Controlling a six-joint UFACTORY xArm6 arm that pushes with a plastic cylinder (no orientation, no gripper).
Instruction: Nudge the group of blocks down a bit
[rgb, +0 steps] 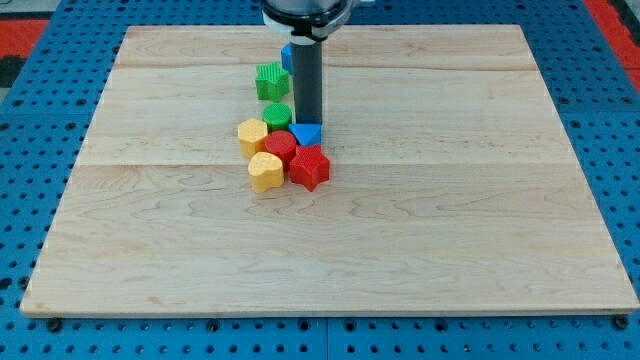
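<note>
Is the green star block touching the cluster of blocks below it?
No, the green star block sits apart, with bare board between it and the green round block topping the cluster.

On the pale wooden board (420, 200), my tip (309, 121) stands just above the blue triangular block (307, 134). Left of it sits the green round block (278, 116); farther up, the green star-shaped block (270, 81). Below lie the red round block (281, 148), red star-shaped block (310, 168), yellow hexagonal block (252, 136) and yellow heart-shaped block (265, 172), bunched together.

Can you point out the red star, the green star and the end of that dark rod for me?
red star block (310, 167): camera view, on its top face.
green star block (270, 80): camera view, on its top face.
my tip (308, 122): camera view, rod's lower end, above the blue block.
</note>
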